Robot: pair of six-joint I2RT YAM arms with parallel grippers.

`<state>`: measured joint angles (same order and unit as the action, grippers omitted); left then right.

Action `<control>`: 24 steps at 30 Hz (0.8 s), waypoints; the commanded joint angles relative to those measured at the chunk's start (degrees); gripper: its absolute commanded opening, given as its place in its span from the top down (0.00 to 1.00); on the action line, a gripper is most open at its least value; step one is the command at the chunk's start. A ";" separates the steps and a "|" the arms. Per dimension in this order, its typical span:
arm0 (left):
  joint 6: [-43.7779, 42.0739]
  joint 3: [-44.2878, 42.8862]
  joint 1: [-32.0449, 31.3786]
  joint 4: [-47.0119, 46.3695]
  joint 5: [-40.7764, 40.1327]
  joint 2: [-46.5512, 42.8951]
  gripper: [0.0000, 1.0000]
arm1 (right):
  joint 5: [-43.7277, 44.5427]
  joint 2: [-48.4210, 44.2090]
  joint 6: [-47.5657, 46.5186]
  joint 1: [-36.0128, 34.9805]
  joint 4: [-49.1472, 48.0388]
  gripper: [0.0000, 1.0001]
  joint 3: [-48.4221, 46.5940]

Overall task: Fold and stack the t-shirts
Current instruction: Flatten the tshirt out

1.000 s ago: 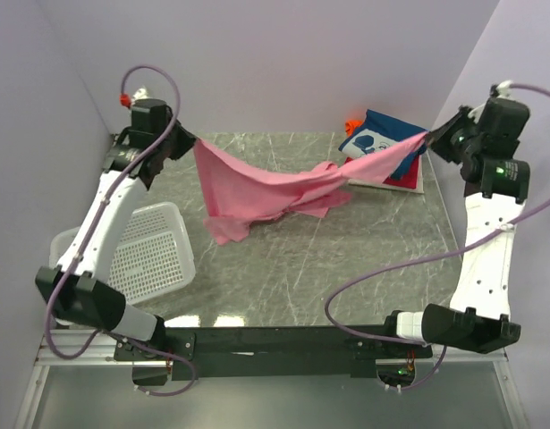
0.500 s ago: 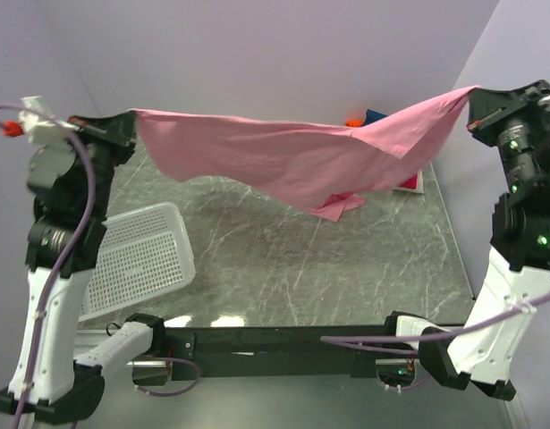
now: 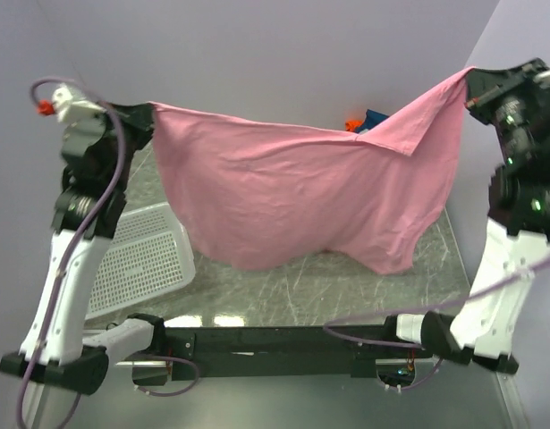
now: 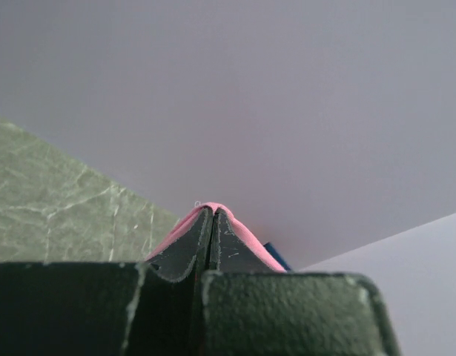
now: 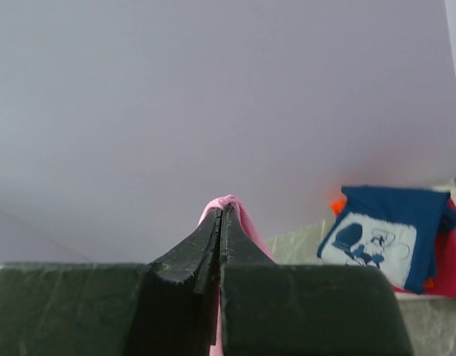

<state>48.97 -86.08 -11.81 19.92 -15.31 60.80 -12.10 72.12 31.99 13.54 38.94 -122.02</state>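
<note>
Since a second ago both arms have risen and drawn apart, so the pink t-shirt (image 3: 292,201), then a sagging, crumpled rope, now hangs spread like a curtain between them above the worktop (image 3: 310,284). Its top edge rises from the left pincer (image 3: 148,114) to the right pincer (image 3: 469,91). The cloth is plain and lightly creased, with a flap folded over near the right end and an uneven lower edge; whether that edge touches the marble I cannot tell. Each pincer is pinched fully closed on a corner of it, pink showing at the tips in both wrist views. Behind it, in the far right corner, lies a folded stack: a navy tee (image 5: 380,236) with a white cartoon print on a red tee (image 5: 451,268), an orange cloth (image 5: 337,203) peeking out. At the left stands a white mesh basket (image 3: 140,259).
</note>
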 commanded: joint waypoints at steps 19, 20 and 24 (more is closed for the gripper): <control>-3.27 -9.21 0.56 -11.48 3.71 12.87 1.00 | 0.23 10.25 4.40 0.17 -13.44 1.00 -4.29; -3.09 -8.15 0.65 -12.01 3.45 11.64 1.00 | 0.49 9.28 4.57 0.17 -14.06 1.00 -3.76; -2.65 -3.05 0.56 -13.68 1.17 3.31 1.00 | 2.60 2.44 4.66 0.08 -18.10 1.00 -0.33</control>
<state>46.22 -91.11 -11.55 11.38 -11.86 70.87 -11.62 80.75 36.05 13.54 29.21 -123.17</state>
